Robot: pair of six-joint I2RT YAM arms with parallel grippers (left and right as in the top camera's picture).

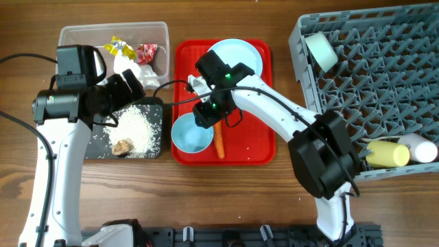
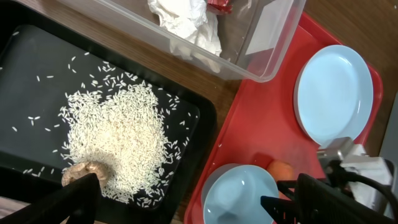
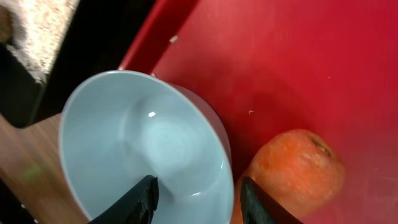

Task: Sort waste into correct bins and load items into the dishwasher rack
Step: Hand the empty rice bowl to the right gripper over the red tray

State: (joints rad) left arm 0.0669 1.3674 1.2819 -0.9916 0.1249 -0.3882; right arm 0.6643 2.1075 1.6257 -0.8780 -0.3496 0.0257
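My right gripper (image 1: pixel 206 113) (image 3: pixel 198 193) is open, low over the flat red tray (image 1: pixel 254 137). It straddles the rim of a light-blue bowl (image 1: pixel 191 135) (image 3: pixel 137 137), one finger inside and one between the bowl and the orange carrot (image 1: pixel 219 140) (image 3: pixel 292 168). The light-blue plate (image 1: pixel 240 55) lies at the tray's far end. My left gripper (image 1: pixel 127 88) (image 2: pixel 186 205) is open and empty above the black tray (image 2: pixel 25 68), which holds rice (image 1: pixel 137 127) and a brown lump (image 1: pixel 122 146). The clear tub (image 1: pixel 113 31) holds tissue (image 1: pixel 137 68), a yellow wrapper (image 1: pixel 118 47) and a red wrapper (image 1: pixel 147 51).
The grey dishwasher rack (image 1: pixel 370 75) fills the right side. A pale bowl (image 1: pixel 320 49) sits in its far-left corner, and a yellow cup (image 1: pixel 387 154) and a pale cup (image 1: pixel 418 147) lie at its near edge. Bare wood runs along the table's front.
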